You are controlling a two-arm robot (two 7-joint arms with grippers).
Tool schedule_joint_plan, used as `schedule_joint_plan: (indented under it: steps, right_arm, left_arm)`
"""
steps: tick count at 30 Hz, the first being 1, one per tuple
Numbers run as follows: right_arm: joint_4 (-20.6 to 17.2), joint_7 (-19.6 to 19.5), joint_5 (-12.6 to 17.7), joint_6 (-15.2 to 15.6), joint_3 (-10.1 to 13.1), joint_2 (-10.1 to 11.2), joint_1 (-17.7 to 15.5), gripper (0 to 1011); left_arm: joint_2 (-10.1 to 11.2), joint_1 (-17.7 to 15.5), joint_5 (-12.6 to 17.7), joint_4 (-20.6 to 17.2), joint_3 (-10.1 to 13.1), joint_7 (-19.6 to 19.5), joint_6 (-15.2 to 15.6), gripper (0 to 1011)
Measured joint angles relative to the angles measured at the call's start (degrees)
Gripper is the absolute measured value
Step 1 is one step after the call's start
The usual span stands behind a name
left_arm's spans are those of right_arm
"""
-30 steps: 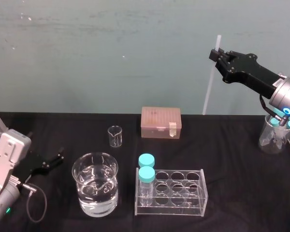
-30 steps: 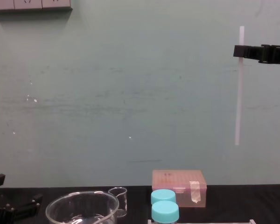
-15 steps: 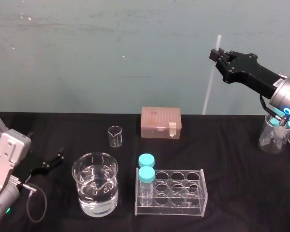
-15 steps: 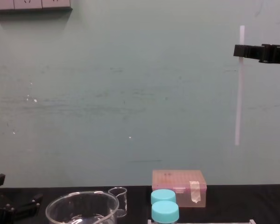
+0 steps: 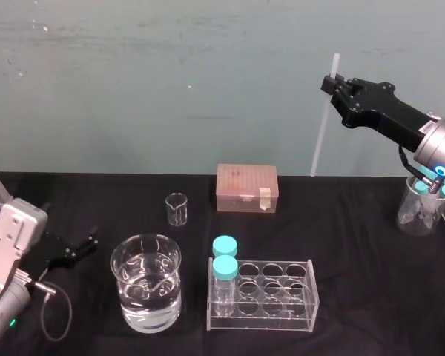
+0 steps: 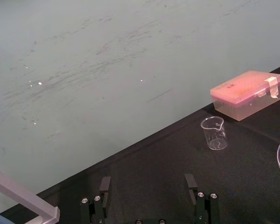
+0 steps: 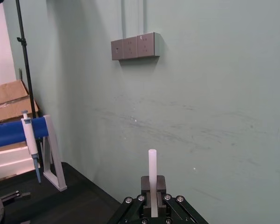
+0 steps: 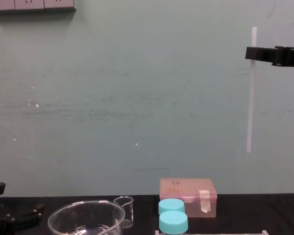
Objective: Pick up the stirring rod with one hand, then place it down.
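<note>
Raised high above the bench (image 5: 356, 222), right gripper (image 5: 331, 81) pinching the stirring rod (image 5: 320, 137) near its top end; rod hanging almost upright below the gripper, clear of the bench; left gripper (image 6: 148, 184) low over the bench, fingers spread, holding nothing

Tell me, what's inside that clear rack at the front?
In the rack's left holes stand a front bottle and a rear bottle, both blue-capped; the other holes look empty. The front one hides most of the rear one's body. The right gripper holds the rod aloft, rear right.
</note>
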Motion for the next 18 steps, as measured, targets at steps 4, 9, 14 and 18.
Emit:
schedule_joint_plan:
  steps: [4, 9, 14, 18]
  right_arm:
    - [0.00, 0.01, 0.00, 0.00, 0.00, 0.00, 0.00, 69]
    - [0.00, 0.02, 0.00, 0.00, 0.00, 0.00, 0.00, 69]
    - [0.00, 0.02, 0.00, 0.00, 0.00, 0.00, 0.00, 69]
    - [0.00, 0.02, 0.00, 0.01, 0.00, 0.00, 0.00, 69]
  left_arm:
    - [0.00, 0.00, 0.00, 0.00, 0.00, 0.00, 0.00, 1005]
    - [0.00, 0.00, 0.00, 0.00, 0.00, 0.00, 0.00, 1005]
    - [0.00, 0.00, 0.00, 0.00, 0.00, 0.00, 0.00, 1005]
    - [0.00, 0.00, 0.00, 0.00, 0.00, 0.00, 0.00, 1005]
